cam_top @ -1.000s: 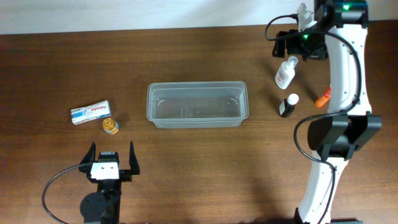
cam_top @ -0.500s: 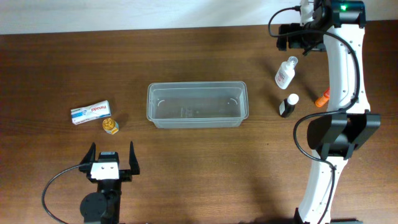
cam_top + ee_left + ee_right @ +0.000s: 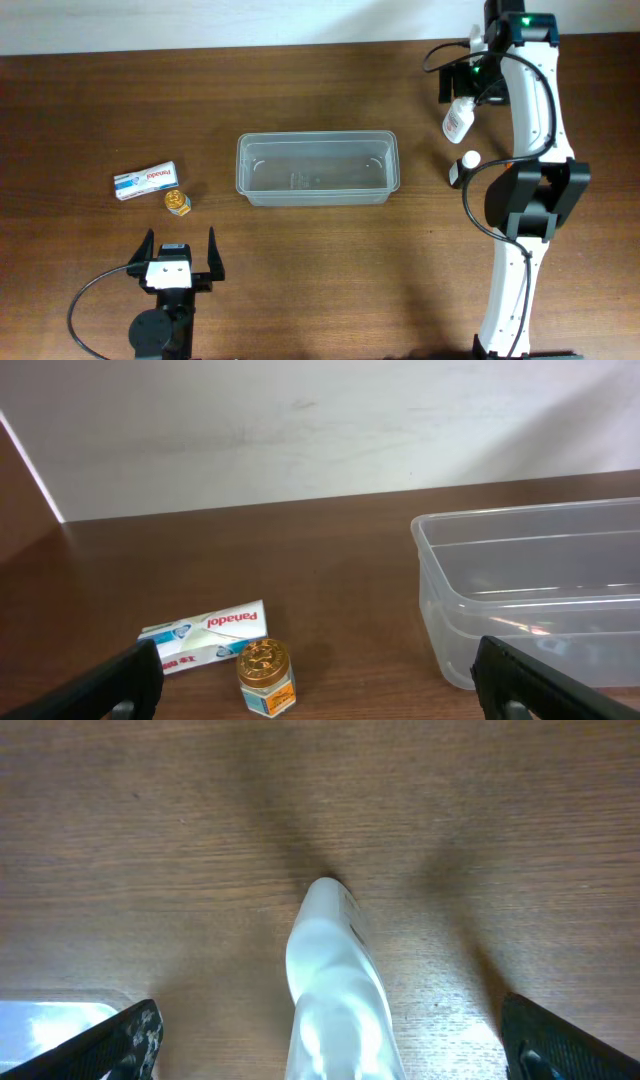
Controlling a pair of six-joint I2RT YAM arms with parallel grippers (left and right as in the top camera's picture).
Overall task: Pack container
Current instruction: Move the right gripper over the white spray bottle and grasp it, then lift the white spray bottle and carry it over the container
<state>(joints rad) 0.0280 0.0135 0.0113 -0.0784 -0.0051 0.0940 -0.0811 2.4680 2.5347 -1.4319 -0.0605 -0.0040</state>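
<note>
The container (image 3: 317, 168) is a clear plastic tub, empty, at the table's middle; it also shows in the left wrist view (image 3: 530, 595). A clear white bottle (image 3: 455, 122) lies at the far right. My right gripper (image 3: 467, 90) is open over the bottle's top end. In the right wrist view the bottle (image 3: 335, 980) sits between the spread fingers (image 3: 340, 1055), apart from both. A Panadol box (image 3: 146, 181) and a gold-lidded jar (image 3: 178, 202) lie at the left. My left gripper (image 3: 180, 256) is open and empty near the front edge.
A dark bottle with a white cap (image 3: 463, 168) stands right of the container, beside my right arm. In the left wrist view the box (image 3: 205, 635) and jar (image 3: 266, 675) lie ahead between the fingers (image 3: 325, 695). A white wall runs behind the table.
My right gripper has come down over the clear white bottle's top. The arm now covers the orange thing at the right. The left arm has not moved.
</note>
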